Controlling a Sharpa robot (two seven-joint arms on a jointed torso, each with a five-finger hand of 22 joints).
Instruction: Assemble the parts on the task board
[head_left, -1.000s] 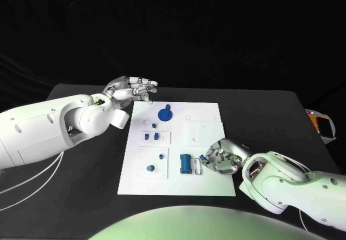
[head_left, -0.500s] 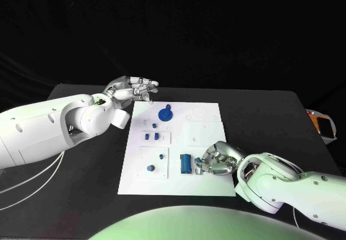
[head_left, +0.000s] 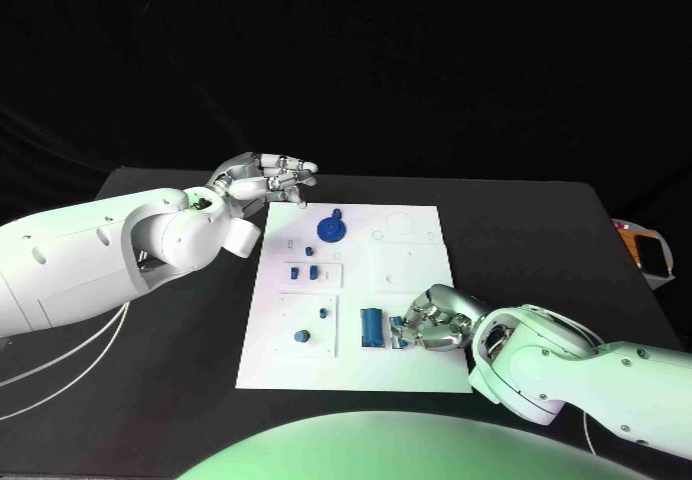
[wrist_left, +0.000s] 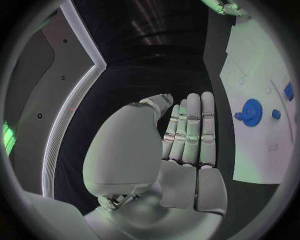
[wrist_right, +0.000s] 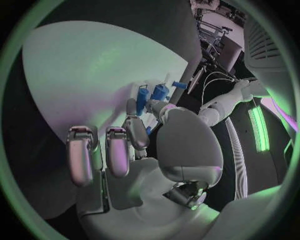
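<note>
1. Head view, at the left: the left hand (head_left: 267, 178) is held above the table (head_left: 159, 340) just past the far left corner of the task board (head_left: 411, 370), fingers curled loosely with nothing in them.
2. On the board are seen a blue disc (head_left: 330, 230) near the far edge, small blue pegs (head_left: 302, 271) at mid-board, and a blue cylinder (head_left: 372, 324) toward the near edge.
3. At the right, the right hand (head_left: 433, 322) is held above the board beside the cylinder, fingers bent onto a small blue part (head_left: 401, 335); whether it is pinched cannot be told.

Matt black table (head_left: 548, 250), smooth white task board (head_left: 411, 265), glossy blue plastic-looking parts (head_left: 330, 229), silvery metallic right robot hand (head_left: 436, 322)
</note>
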